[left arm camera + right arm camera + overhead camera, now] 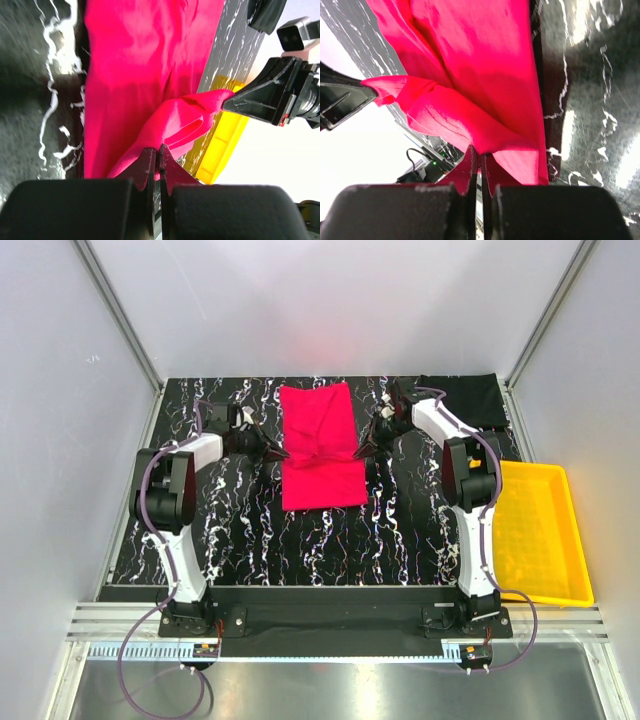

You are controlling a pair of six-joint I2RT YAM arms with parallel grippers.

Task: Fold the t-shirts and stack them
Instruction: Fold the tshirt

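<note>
Open counter lies on the near side of the red t-shirt. The yellow tray blocks the right edge.

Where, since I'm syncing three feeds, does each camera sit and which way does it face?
Top external: fixed above and behind the robot, looking down on the table; left arm and right arm show, bases nearest.
Left wrist: on the left arm, looking along the left gripper, shut on the red t-shirt; own fingers at bottom.
Right wrist: on the right arm, looking along the right gripper, shut on the same shirt; own fingers at bottom.
Shared: each wrist view shows the opposite gripper pinching the shirt.
</note>
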